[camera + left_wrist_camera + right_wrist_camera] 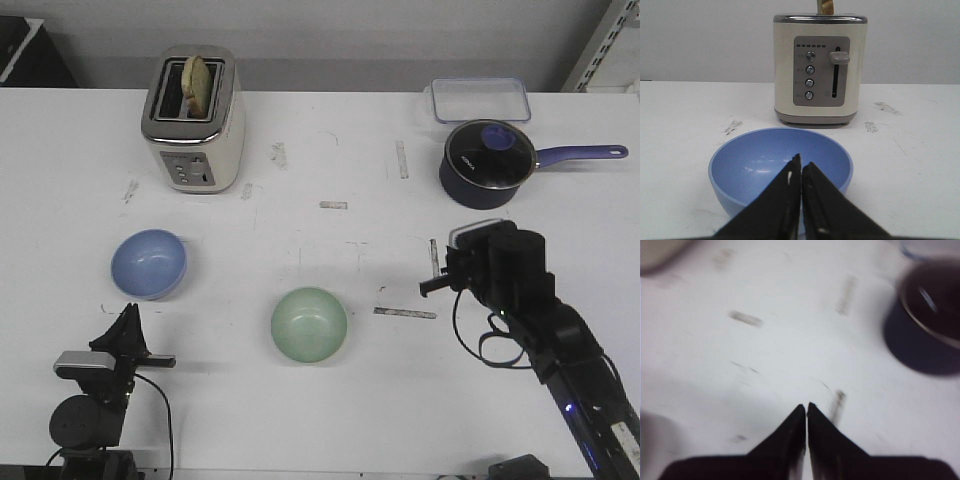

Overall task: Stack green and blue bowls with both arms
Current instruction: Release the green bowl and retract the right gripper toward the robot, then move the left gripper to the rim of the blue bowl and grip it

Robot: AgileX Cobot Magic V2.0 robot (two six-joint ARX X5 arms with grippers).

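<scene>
The periwinkle blue bowl sits upright on the white table at the left. The mint green bowl sits upright near the front middle, apart from it. My left gripper is low at the front left, just in front of the blue bowl, shut and empty. In the left wrist view its tips point at the blue bowl. My right gripper is right of the green bowl, above the table, shut and empty. The right wrist view is blurred, with the shut tips over bare table.
A cream toaster with bread in it stands at the back left, behind the blue bowl. A dark navy saucepan with a glass lid and long handle sits at the back right. A clear lidded box lies behind it.
</scene>
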